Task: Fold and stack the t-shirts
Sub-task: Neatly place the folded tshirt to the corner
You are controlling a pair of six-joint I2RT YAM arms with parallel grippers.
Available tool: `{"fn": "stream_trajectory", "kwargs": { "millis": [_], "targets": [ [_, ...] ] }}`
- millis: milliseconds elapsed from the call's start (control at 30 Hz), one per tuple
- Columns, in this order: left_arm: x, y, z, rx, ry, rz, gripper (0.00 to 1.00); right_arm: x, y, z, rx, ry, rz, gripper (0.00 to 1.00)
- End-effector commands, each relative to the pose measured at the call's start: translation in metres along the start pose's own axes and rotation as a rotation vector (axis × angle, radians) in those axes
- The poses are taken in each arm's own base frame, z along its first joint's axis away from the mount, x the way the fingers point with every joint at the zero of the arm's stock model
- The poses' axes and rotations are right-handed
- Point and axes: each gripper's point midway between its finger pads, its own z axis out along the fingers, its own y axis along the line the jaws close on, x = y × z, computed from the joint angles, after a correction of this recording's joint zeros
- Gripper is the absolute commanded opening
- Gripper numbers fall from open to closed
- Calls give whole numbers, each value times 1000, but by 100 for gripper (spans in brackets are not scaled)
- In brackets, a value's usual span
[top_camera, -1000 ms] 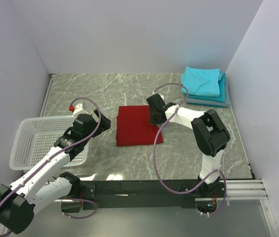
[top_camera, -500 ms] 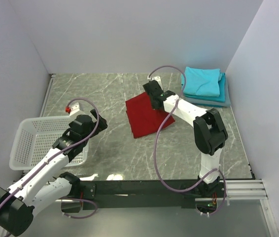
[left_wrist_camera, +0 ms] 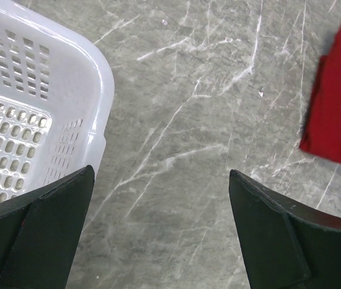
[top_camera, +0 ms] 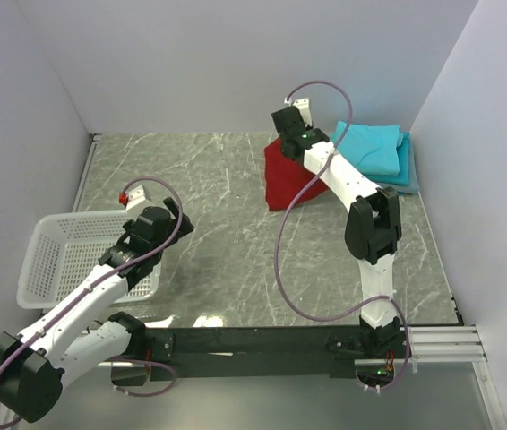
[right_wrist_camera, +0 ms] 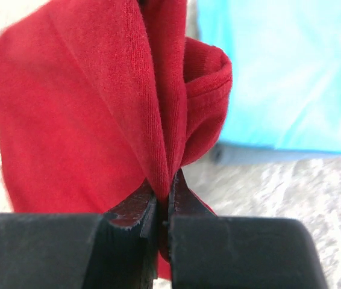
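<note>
A folded deep red t-shirt (top_camera: 287, 177) is held up near the back of the table, pinched at its top edge by my right gripper (top_camera: 287, 136), which is shut on the cloth (right_wrist_camera: 86, 114). The right wrist view shows red fabric bunched between the jaws, with a turquoise t-shirt (right_wrist_camera: 285, 66) just to the right. That turquoise t-shirt (top_camera: 370, 146) lies folded on a grey-blue one (top_camera: 404, 182) in the back right corner. My left gripper (top_camera: 175, 215) stands open over bare table beside the basket, fingers (left_wrist_camera: 44, 229) wide apart and holding nothing.
A white lattice basket (top_camera: 64, 255) sits at the left, its rim (left_wrist_camera: 92, 96) close to my left fingers. White walls close in the table at the back and both sides. Grey marbled tabletop (top_camera: 227, 260) lies between the arms.
My right gripper has lifted the red t-shirt from the middle of the table and carried it back and to the right, toward the turquoise stack. The left arm has barely moved.
</note>
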Motion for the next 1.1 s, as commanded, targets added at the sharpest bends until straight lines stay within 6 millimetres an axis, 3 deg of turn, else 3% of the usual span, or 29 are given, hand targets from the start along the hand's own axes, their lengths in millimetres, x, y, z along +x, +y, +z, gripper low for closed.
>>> {"fn": "stream_trajectory", "kwargs": {
  "millis": [0, 267, 533, 667, 1067],
  "targets": [
    [-8, 3, 0, -27, -25, 7, 99, -38, -37, 1, 101, -72, -9, 0],
    [-12, 3, 4, -40, -42, 25, 100, -78, -75, 10, 96, -147, -15, 0],
    [-11, -1, 10, -54, -26, 40, 99, -103, -82, 20, -9, -194, 27, 0],
    [-7, 3, 14, -82, -12, 49, 99, -110, -84, 15, -32, -209, 33, 0],
    [-5, 2, 14, -76, -5, 45, 99, -148, -124, -23, 31, -312, 52, 0]
  ]
}}
